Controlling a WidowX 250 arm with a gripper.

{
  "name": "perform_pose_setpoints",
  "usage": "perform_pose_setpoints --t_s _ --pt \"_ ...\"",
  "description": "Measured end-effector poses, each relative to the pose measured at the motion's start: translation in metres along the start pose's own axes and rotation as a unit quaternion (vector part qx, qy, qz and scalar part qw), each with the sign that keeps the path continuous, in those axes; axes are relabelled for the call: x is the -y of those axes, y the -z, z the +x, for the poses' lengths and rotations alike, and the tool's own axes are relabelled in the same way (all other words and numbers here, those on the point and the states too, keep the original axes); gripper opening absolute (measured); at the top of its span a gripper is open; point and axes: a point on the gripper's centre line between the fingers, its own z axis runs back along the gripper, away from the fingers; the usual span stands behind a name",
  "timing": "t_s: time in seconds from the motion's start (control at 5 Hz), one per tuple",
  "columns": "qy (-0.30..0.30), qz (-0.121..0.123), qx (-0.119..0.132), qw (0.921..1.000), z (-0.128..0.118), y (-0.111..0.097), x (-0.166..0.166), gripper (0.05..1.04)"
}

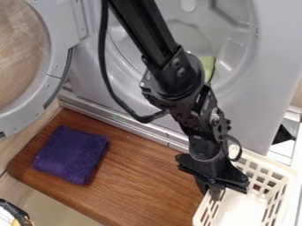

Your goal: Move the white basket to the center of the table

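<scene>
The gripper [211,190] hangs at the lower right, over the upper left corner of the white basket [272,173], and covers part of that rim. The basket stands upright at the bottom right, with slotted walls and a pale solid floor, partly cut off by the bottom edge of the view. It overlaps the right end of the brown wooden table [147,185]. Whether the gripper holds the basket's wall cannot be told.
A folded purple cloth [72,154] lies on the left part of the table. Behind stands a grey machine front [247,119] with a round opening and a green cloth [207,66] inside. Its round door [56,75] hangs open at the upper left.
</scene>
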Motion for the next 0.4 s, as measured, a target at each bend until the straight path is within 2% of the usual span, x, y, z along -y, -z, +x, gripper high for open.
perform_pose_setpoints --t_s 0.2,0.4 --pt "0.0 -0.005 0.012 0.9999 -0.007 -0.013 0.0 0.093" --pt "-0.031 0.005 0.024 0.9992 -0.01 -0.031 -0.004 0.09"
